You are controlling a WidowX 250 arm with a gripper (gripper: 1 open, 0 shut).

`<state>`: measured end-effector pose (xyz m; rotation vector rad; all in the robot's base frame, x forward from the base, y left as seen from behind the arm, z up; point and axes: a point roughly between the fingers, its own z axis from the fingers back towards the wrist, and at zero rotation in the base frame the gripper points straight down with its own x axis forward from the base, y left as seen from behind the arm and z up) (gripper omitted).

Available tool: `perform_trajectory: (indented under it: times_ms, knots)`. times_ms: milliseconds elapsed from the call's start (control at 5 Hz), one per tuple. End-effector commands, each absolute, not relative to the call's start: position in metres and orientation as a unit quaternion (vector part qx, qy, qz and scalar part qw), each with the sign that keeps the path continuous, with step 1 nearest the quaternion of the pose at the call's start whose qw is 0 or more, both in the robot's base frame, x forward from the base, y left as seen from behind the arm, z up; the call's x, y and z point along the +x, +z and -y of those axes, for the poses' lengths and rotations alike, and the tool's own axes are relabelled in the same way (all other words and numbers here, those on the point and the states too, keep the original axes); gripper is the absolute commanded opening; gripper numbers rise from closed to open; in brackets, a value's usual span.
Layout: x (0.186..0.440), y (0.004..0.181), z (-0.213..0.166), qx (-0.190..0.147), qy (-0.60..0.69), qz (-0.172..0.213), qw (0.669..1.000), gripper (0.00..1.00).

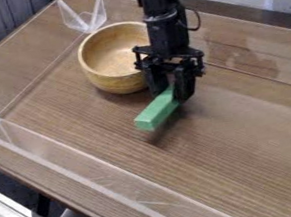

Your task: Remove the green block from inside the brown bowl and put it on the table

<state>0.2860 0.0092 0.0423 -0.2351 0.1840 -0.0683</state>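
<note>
The green block [154, 114] hangs tilted just right of the brown bowl [111, 56], outside it. Its upper end sits between the fingers of my gripper [174, 94], which is shut on it. The block's lower end points toward the front left, close over the table [233, 134]; whether it touches the wood I cannot tell. The black arm comes down from the top of the view, right beside the bowl's right rim. Inside the bowl I see only pale wood.
Clear plastic walls [60, 157] run along the table's edges, with a crumpled corner [82, 13] at the back behind the bowl. Bare wood-grain surface stretches to the front and right of the gripper.
</note>
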Motion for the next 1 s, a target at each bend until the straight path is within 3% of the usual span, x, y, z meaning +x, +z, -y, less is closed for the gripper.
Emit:
perform_trajectory:
  times_ms: [0,200,800]
  knots:
    - [0.294,0.058,-0.012,-0.121,-0.043,-0.064,0.990,0.00]
    - [0.293,0.053,-0.015,-0.134,-0.049,-0.071,0.987,0.00]
    - [0.298,0.044,-0.009,-0.118,-0.083,-0.044,0.988,0.00]
